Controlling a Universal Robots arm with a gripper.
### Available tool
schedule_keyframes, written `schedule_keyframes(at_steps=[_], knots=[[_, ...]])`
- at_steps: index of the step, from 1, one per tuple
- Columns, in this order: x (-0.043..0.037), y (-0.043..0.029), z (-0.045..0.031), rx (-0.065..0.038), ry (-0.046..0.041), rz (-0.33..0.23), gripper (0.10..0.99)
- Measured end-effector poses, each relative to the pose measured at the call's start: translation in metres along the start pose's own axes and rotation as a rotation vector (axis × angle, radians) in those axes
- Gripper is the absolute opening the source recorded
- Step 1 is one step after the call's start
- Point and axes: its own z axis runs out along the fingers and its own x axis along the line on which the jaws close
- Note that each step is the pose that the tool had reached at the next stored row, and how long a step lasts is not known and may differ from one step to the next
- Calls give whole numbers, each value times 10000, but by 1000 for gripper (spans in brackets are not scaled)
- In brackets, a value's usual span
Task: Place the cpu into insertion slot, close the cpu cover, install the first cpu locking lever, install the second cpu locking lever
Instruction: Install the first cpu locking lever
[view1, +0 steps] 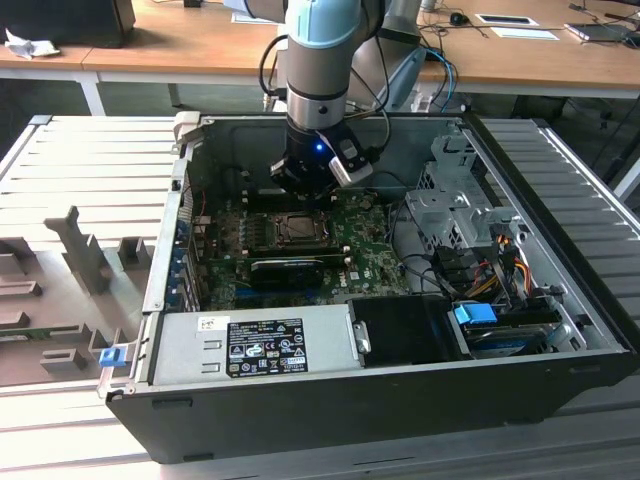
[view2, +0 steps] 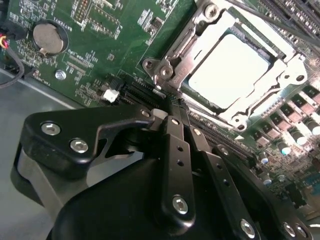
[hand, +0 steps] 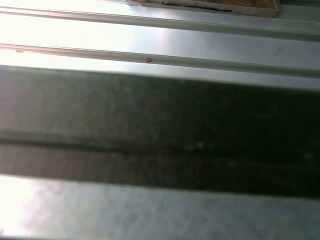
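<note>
The cpu (view2: 227, 67) sits in the insertion slot (view1: 296, 228) w/ the cpu cover (view2: 260, 102) down over it. The gripper (view2: 172, 107) is clenched, holding nothing, just beside the slot inside the pc case (view1: 400, 400).

cpu cover (view2: 235, 107) top corner cropped
</note>
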Motion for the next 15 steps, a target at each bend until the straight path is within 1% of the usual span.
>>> schedule_keyframes(at_steps=[6,7,10,15], knots=[[0,2,-11,6,0,6,106],[0,1,-12,16,0,11,106],[0,0,-11,114,8,25,106],[-1,4,-38,117,6,28,106]])
